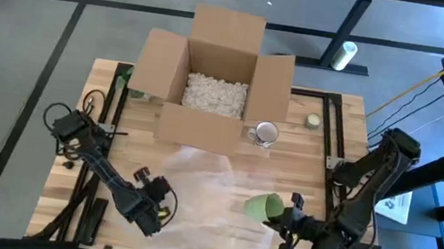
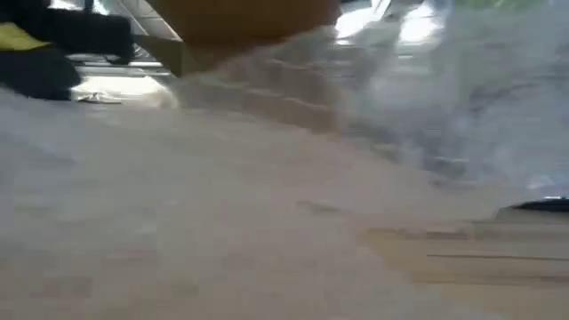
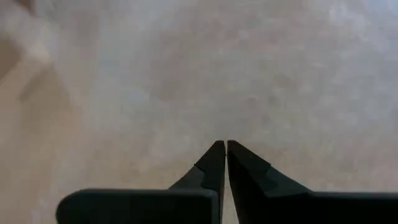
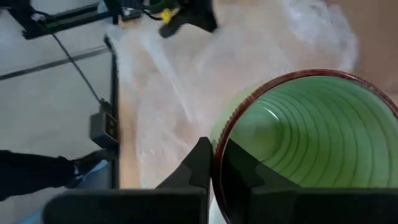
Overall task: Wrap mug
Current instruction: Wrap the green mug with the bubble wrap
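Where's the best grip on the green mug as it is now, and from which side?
By the rim wall, one finger inside and one outside. The green mug is held tipped above the bubble wrap, mouth open toward the right gripper, which already pinches the rim that way. Coming from the mug's mouth side looks best; no handle shows.

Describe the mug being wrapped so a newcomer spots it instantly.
Start at the open cardboard box and come toward the table's near right. Above the clear wrap sheet hangs the green mug, its rim pinched by the right end effector. The other mug is silvery.
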Robot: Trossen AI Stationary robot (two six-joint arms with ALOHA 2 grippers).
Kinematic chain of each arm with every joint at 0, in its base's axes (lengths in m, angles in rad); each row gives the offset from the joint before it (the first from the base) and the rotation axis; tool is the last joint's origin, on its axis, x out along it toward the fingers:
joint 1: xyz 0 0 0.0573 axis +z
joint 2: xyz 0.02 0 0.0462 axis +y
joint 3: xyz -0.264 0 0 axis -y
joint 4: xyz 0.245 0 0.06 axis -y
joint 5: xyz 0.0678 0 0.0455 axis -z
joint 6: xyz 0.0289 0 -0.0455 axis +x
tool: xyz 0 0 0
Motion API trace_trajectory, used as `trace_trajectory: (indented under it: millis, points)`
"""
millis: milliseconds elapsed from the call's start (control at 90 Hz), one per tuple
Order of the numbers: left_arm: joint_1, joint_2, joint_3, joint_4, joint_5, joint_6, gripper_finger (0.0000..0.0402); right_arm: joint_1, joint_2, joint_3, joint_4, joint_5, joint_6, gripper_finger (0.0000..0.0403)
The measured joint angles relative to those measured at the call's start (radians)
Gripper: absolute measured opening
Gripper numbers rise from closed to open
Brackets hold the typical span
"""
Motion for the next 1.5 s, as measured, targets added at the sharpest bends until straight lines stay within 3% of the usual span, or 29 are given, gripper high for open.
trace_trajectory:
  millis: [356, 544, 833, 1100, 1256, 1500]
  points:
    - [-0.037, -0.123, 0.013, 0.034, -0.18, 0.071, 0.0, -0.21, 0.09, 0.001, 0.205, -0.274, -0.245, 0.0]
    - [-0.084, -0.198, 0.001, 0.108, -0.229, 0.199, 0.0, -0.291, 0.173, 0.111, 0.189, -0.368, -0.356, 0.0]
    - [-0.113, -0.216, -0.001, 0.248, -0.236, 0.379, 0.0, -0.366, 0.401, 0.47, -0.147, -0.467, -0.484, 0.0]
    - [-0.12, -0.264, -0.188, 0.695, -0.13, 0.559, 0.0, -0.386, 0.545, 0.681, -0.283, -0.512, -0.561, 0.0]
    - [-0.126, -0.316, -0.353, 0.984, -0.075, 0.608, 0.0, -0.411, 0.558, 0.692, -0.275, -0.544, -0.568, 0.0]
    - [-0.119, -0.356, -0.534, 1.295, -0.023, 0.664, 0.0, -0.462, 0.59, 0.692, -0.282, -0.613, -0.576, 0.0]
